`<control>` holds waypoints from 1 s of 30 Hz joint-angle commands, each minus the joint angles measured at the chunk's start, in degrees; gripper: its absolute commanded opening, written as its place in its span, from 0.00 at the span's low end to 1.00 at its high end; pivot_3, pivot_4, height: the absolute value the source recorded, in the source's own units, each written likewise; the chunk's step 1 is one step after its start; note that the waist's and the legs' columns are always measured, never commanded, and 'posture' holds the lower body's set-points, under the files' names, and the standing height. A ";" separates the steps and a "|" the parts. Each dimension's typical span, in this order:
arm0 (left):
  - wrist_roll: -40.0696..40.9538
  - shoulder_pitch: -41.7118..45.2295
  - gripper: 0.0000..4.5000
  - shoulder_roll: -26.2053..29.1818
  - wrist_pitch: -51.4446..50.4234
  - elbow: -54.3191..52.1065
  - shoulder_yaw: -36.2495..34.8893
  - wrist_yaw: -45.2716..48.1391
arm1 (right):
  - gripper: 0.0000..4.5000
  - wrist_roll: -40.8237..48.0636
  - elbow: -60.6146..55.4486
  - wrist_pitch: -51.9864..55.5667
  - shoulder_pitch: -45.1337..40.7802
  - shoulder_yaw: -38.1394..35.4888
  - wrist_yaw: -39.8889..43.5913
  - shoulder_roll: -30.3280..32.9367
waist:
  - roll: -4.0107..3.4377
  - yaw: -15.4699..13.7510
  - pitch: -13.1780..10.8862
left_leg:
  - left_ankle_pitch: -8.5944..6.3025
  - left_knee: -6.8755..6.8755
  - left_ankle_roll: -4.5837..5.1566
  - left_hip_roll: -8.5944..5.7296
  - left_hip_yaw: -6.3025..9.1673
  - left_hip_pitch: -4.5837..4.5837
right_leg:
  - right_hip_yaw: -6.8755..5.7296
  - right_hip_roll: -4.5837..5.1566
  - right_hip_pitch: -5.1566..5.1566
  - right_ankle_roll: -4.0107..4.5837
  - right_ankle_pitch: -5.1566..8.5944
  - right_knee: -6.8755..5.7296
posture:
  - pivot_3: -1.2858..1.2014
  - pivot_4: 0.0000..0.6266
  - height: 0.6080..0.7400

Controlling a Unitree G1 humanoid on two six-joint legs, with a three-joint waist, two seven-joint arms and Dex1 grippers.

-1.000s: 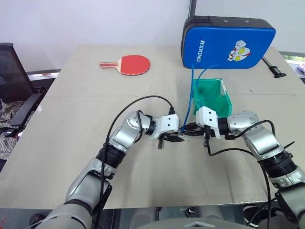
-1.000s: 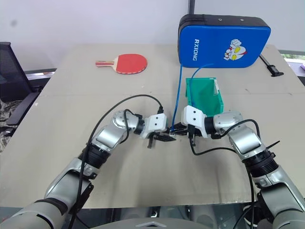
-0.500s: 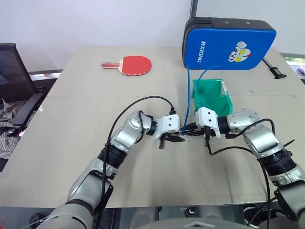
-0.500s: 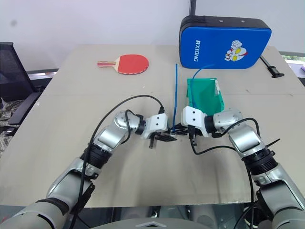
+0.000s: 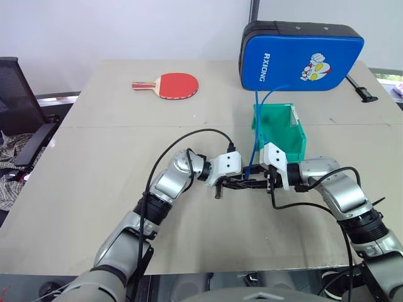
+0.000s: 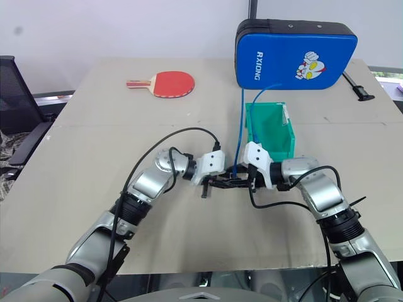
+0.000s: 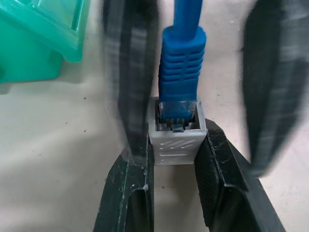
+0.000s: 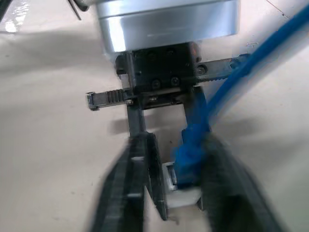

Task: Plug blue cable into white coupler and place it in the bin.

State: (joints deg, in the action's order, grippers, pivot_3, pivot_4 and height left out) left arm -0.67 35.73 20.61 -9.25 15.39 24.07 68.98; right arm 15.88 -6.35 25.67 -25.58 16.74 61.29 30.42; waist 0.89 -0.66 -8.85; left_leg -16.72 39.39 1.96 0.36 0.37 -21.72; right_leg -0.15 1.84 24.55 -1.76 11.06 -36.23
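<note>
- The left gripper [image 7: 175, 181] clamped the white coupler [image 7: 176, 141], with the blue cable [image 7: 179, 72] seated in it.
- The right gripper [image 8: 176, 186] straddled the plug, fingers parted.
- A half-latched plug could slip out on the way to the bin [image 5: 280, 129].

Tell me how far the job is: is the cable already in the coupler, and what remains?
Done: the cable plug sits in the coupler's socket. In hand: the left gripper clamps the coupler; the right gripper's fingers stand on either side of the plug, not clearly gripping. Left: putting the joined pair into the bin.
</note>
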 commanded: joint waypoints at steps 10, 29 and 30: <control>0.58 0.56 0.12 -0.19 2.47 0.22 -0.38 -0.28 | 0.01 4.85 -4.36 5.55 -0.42 -3.49 -0.04 0.48 | 0.00 -0.01 -0.01 | 0.00 0.00 0.00 0.00 0.00 -0.02 | 0.00 0.00 0.01 0.00 0.00 0.01 | 0.52 0.24 1.00; 27.94 -30.56 0.84 1.31 -13.20 -38.57 -25.87 -12.71 | 0.00 23.33 -15.10 28.49 -2.08 -26.42 -14.61 7.12 | -0.05 0.00 -0.08 | -0.01 -0.06 -0.01 0.20 0.02 -0.09 | -0.01 0.22 0.16 0.00 0.00 0.00 | 0.52 0.24 1.00; 28.80 -31.59 0.84 1.67 -13.84 -39.95 -26.13 -13.02 | 0.00 23.85 -14.43 29.48 -2.99 -26.68 -15.04 7.61 | -0.05 -0.04 -0.07 | 0.00 -0.06 -0.01 0.19 -0.02 -0.09 | 0.01 0.25 0.16 0.01 0.00 0.03 | 0.52 0.24 1.00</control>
State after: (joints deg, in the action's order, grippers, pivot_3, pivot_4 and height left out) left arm 24.84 4.87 21.95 -22.68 -19.91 -0.12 57.02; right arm 37.92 -20.97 53.05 -26.54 -7.37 47.71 37.06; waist 0.84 -0.70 -8.92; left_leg -16.72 39.32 1.95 0.52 0.32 -21.79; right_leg -0.12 2.11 24.70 -1.73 11.06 -36.22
